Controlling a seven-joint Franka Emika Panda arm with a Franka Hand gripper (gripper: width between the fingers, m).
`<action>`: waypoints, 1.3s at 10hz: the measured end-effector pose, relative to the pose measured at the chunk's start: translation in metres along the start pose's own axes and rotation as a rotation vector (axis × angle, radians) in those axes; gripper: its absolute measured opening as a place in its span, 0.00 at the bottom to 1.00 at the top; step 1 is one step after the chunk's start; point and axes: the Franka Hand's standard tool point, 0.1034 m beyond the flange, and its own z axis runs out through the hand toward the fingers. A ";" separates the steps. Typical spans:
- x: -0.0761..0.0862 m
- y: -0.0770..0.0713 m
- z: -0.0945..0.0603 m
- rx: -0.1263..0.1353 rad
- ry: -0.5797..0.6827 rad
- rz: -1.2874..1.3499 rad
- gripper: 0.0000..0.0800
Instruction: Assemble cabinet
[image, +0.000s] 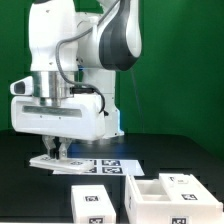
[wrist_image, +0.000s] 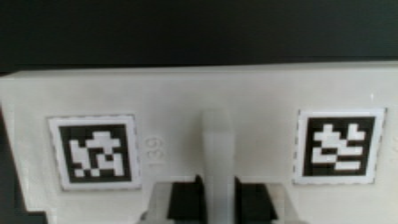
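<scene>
A flat white cabinet panel (wrist_image: 214, 95) with two black-and-white tags and a thin raised ridge down its middle fills the wrist view. In the exterior view this panel (image: 45, 160) lies low over the black table at the left, beside the marker board. My gripper (image: 58, 150) comes down on it from above. In the wrist view the gripper (wrist_image: 217, 205) has its two dark fingers (wrist_image: 178, 205) close together, one on each side of the ridge, shut on it. The panel's underside is hidden.
The marker board (image: 108, 165) lies flat just to the exterior view's right of the held panel. A white tagged box part (image: 95, 203) stands at the front. An open white cabinet body (image: 135, 190) with inner compartments stands at the front right. A green wall is behind.
</scene>
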 end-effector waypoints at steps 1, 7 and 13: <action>-0.009 -0.015 -0.001 0.002 -0.001 0.081 0.08; -0.029 -0.038 0.006 -0.010 -0.010 0.212 0.08; -0.058 -0.057 0.015 -0.035 -0.023 0.457 0.08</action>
